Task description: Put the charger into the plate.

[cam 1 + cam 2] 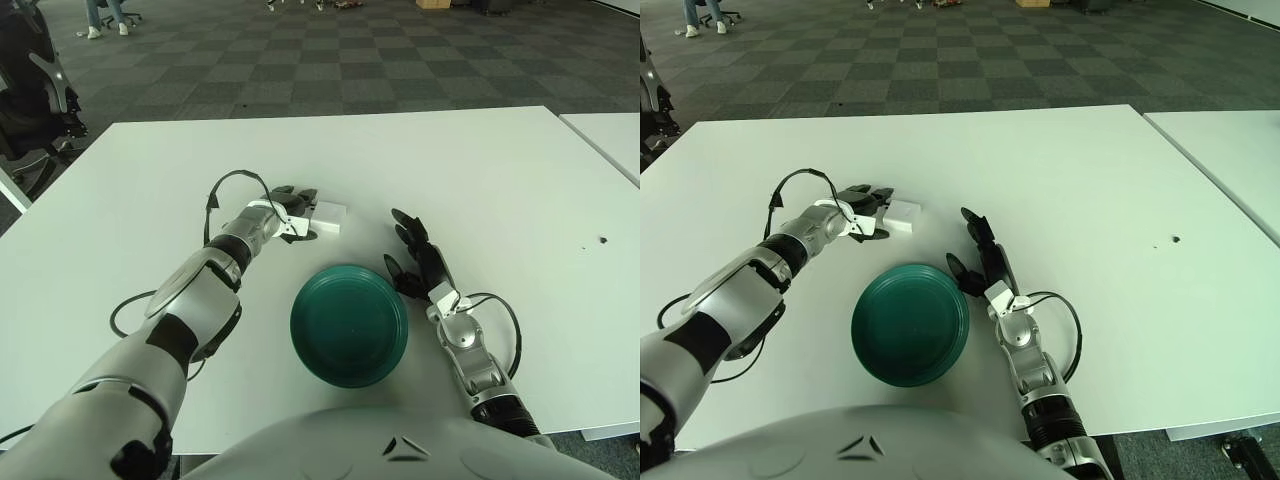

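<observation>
A small white charger (330, 217) lies on the white table (480, 180), a little beyond the dark green plate (349, 322). My left hand (293, 216) is at the charger's left side, its fingers open against it; the charger sits on the table. In the right eye view the charger (903, 215) and the left hand (866, 212) show the same contact. My right hand (415, 260) is open with fingers spread, just right of the plate and holding nothing.
A second white table (610, 140) stands at the right, with a gap between. A small dark speck (602, 240) lies on the table at the far right. Office chairs (30, 110) and a checkered carpet floor lie beyond the table.
</observation>
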Controlling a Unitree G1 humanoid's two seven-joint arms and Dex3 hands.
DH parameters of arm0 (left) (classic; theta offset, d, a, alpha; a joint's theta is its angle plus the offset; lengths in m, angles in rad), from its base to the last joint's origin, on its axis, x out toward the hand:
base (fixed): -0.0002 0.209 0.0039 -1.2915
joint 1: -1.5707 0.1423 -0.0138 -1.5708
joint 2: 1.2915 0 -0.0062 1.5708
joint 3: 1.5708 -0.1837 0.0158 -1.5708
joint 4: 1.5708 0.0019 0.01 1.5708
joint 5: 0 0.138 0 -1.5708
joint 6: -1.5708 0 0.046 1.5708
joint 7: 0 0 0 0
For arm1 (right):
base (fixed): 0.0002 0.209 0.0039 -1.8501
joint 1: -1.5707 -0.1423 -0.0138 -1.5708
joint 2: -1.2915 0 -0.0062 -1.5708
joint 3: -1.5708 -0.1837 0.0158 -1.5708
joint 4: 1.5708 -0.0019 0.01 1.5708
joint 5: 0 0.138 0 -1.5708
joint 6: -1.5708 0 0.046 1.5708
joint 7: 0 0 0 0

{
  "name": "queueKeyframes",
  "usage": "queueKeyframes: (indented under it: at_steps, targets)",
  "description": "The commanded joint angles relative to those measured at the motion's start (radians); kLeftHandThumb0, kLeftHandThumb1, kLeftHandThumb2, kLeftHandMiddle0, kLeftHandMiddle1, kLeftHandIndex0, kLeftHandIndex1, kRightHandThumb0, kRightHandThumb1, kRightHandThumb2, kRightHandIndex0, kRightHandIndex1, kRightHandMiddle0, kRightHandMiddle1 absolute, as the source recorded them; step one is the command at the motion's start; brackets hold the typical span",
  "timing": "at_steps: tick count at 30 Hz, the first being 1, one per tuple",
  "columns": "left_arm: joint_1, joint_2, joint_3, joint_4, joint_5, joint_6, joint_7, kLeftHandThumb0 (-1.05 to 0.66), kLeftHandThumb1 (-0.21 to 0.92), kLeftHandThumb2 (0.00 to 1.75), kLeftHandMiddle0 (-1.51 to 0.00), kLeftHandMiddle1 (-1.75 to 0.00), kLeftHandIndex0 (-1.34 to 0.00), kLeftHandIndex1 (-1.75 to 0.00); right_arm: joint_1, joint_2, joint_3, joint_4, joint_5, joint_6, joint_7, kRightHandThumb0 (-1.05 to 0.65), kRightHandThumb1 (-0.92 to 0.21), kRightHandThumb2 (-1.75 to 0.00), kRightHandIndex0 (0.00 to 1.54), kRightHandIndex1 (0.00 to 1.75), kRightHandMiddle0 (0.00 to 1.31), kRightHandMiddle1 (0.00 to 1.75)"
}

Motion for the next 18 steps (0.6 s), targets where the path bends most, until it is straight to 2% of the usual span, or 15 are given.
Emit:
queueKeyframes:
  at_steps: [1, 18]
  targets:
    - [-0.026, 0.025, 0.005, -0.023, 0.004, -0.017, 0.013, -1.05, 0.92, 0.39, 0.0, 0.0, 0.0, 0.0, 0.13, 0.022, 0.028, 0.171, -0.009, 0.127, 0.004, -0.92, -0.92, -0.61, 0.29, 0.03, 0.0, 0.42]
    - [-0.045, 0.03, 0.007, -0.026, 0.013, -0.01, 0.039, -1.05, 0.92, 0.3, 0.0, 0.0, 0.0, 0.0, 0.116, 0.03, 0.029, 0.186, -0.005, 0.13, 0.001, -0.9, -0.92, -0.58, 0.31, 0.04, 0.0, 0.44]
